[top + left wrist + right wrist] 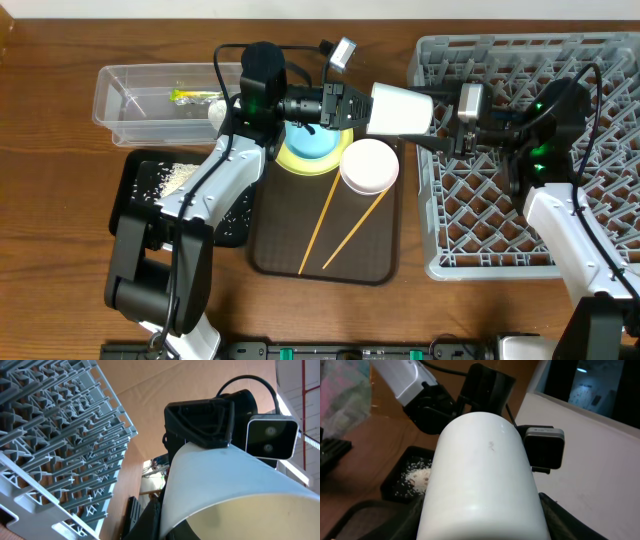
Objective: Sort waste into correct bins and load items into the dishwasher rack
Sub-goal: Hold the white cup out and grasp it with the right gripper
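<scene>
The left tool (366, 106) grasps the small pale cup (402, 108) at its mouth end, holding it sideways in the air just left of the dishwasher rack (600, 60). The right tool (442, 136) straddles the cup's base; I cannot tell whether it is clenched. It should grip firmly before the left tool releases, so the cup does not drop.

The cup (480, 475) is showing a smooth, softly glossy white surface. The dishwasher rack (55, 435) is looking like matt grey plastic. The table (60, 250) is showing polished wood grain, and the chopsticks (320, 226) are looking like bare wood.
</scene>
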Controlling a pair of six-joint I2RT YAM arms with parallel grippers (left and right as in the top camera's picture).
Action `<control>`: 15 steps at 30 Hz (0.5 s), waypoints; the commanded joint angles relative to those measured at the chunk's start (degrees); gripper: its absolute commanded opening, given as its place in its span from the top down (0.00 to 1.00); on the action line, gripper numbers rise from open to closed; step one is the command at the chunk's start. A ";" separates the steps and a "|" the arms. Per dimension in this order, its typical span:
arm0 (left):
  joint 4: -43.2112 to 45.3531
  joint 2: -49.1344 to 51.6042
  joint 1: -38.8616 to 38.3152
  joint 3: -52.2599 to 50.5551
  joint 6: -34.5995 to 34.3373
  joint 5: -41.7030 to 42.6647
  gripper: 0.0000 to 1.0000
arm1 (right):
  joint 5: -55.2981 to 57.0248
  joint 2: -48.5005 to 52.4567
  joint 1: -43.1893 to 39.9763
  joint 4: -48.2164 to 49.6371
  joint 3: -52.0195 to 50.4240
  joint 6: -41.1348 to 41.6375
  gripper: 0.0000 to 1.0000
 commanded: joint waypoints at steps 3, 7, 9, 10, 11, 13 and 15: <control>0.44 0.26 -0.94 0.37 0.37 1.40 0.94 | 1.97 0.37 0.00 0.11 0.66 0.48 0.54; 0.44 0.26 -0.90 0.37 3.04 1.40 0.83 | 2.01 0.37 -0.13 -0.59 0.66 0.81 0.64; 0.42 0.26 -0.70 0.37 5.46 1.40 0.70 | 1.99 0.37 -0.35 -1.75 0.66 0.90 0.65; 0.42 0.26 -0.52 0.35 6.99 1.40 0.67 | 2.01 0.37 -0.52 -2.71 0.66 0.90 0.66; 0.39 0.26 -0.26 0.35 8.17 1.31 0.67 | 2.01 0.37 -0.72 -3.61 0.66 0.90 0.68; 0.42 0.26 0.31 0.35 8.96 1.05 0.67 | 2.69 0.37 -1.25 -5.99 0.66 1.49 0.73; 0.39 0.26 1.05 0.35 10.99 1.03 0.67 | 4.72 0.37 -1.84 -8.35 0.66 3.41 0.79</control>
